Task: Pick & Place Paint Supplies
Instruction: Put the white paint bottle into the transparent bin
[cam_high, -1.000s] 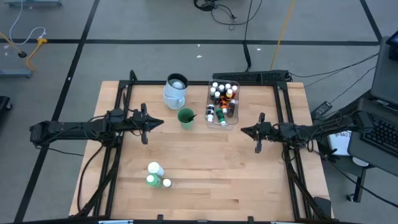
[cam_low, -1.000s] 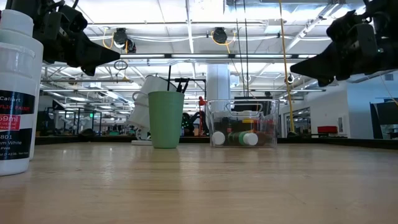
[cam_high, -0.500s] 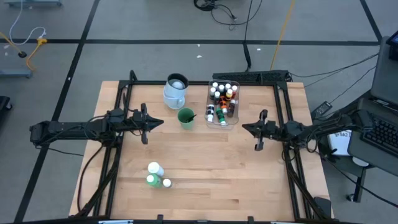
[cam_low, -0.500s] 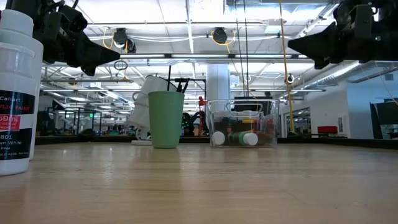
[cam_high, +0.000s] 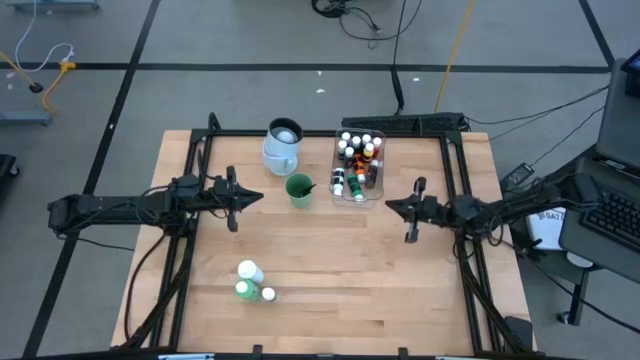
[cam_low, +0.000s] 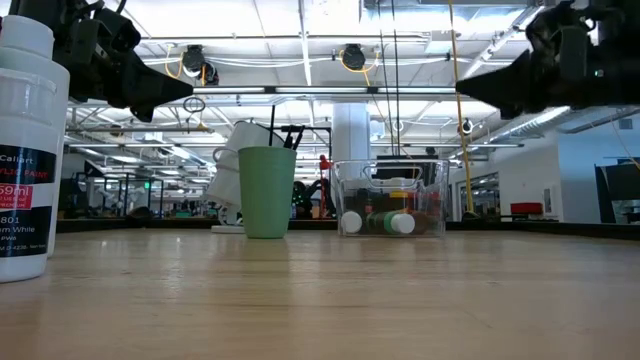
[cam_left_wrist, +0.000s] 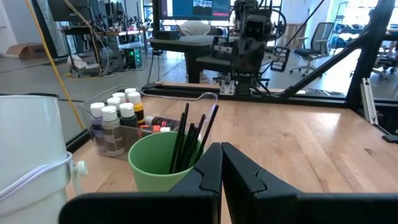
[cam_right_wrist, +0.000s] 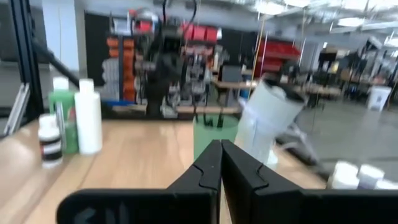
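Right now the left gripper (cam_high: 259, 196) is seen held above the pale wooden table (cam_high: 330, 290), its two dark fingers pressed together with nothing between them, its tip aimed at the green plastic cup (cam_high: 298, 189) just beside it. Thin dark-handled brushes (cam_left_wrist: 194, 137) are stood inside that cup, leaning against its rim. Across the table, the right gripper (cam_high: 390, 209) is also raised off the surface, fingers pressed together and empty, near the clear rectangular plastic tub (cam_high: 372, 194). Tiny paint bottles with white and coloured caps (cam_high: 355, 160) are packed into the tub, some upright, some lying on their sides. Beside the cup, toward the far edge, the pale-blue jug (cam_high: 282, 146) is set. Well apart from all this, near the front edge on the left arm's side, a larger white bottle (cam_high: 250, 271) and a larger green bottle (cam_high: 243, 290) are placed just beside each other, with one small white-capped bottle (cam_high: 268, 294) next to them. From the low camera, the white bottle (cam_low: 27, 150) is seen standing upright.
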